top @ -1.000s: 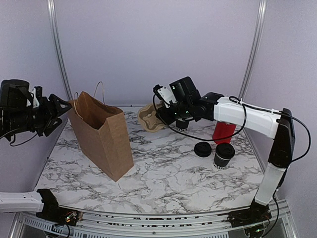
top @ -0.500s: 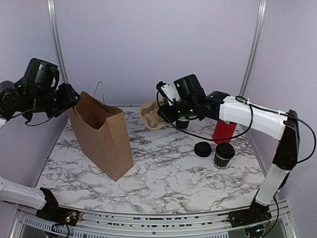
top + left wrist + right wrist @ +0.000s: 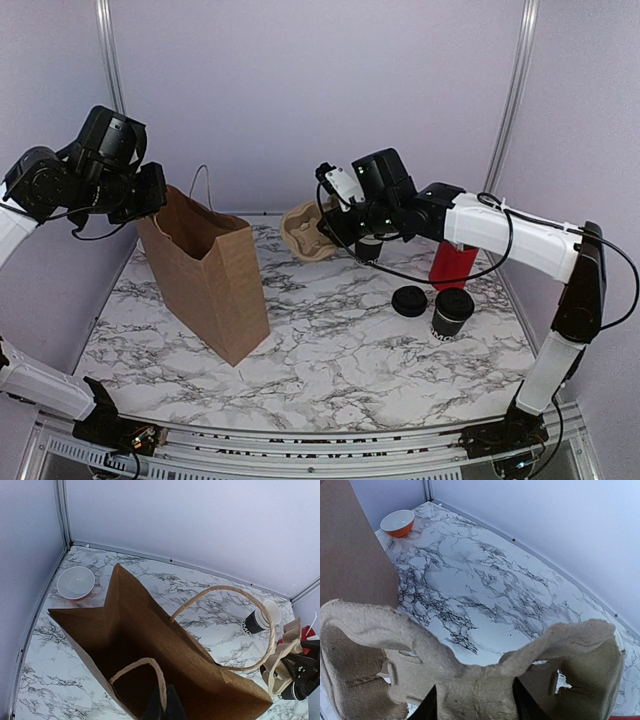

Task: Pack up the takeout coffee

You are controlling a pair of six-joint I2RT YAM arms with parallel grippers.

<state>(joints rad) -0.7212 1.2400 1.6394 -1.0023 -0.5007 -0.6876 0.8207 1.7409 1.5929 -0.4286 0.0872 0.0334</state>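
Takeout coffee [image 3: 452, 312], a lidded black cup, stands upright on the marble table [image 3: 340, 360] just in front of the red holder [image 3: 450, 265], on the side nearer the arm bases. Its long axis is vertical. A low pile of black lids [image 3: 410, 300] sits just beside it, to the front-left of the red holder.

The right gripper [image 3: 327, 231] hangs above the table to the left of the red holder. It grasps a pulp cup carrier [image 3: 300, 232] by its edge, with both fingers [image 3: 521, 702] pressed on the cardboard. From that gripper the cup lies to the right and toward the front, past the lid pile, so the right arm is clearly the nearer one, though it is occupied.

The left gripper [image 3: 150, 195] is far to the left of the red holder, over the open brown paper bag [image 3: 205, 275]. It is clenched tight, and the bag's near handle [image 3: 145, 661] runs down between its fingertips, so it looks to be pinching that handle. The cup is well apart from it, right across the table.

My judgement is that the carrier must be set down near the cup before the right arm can reach it.
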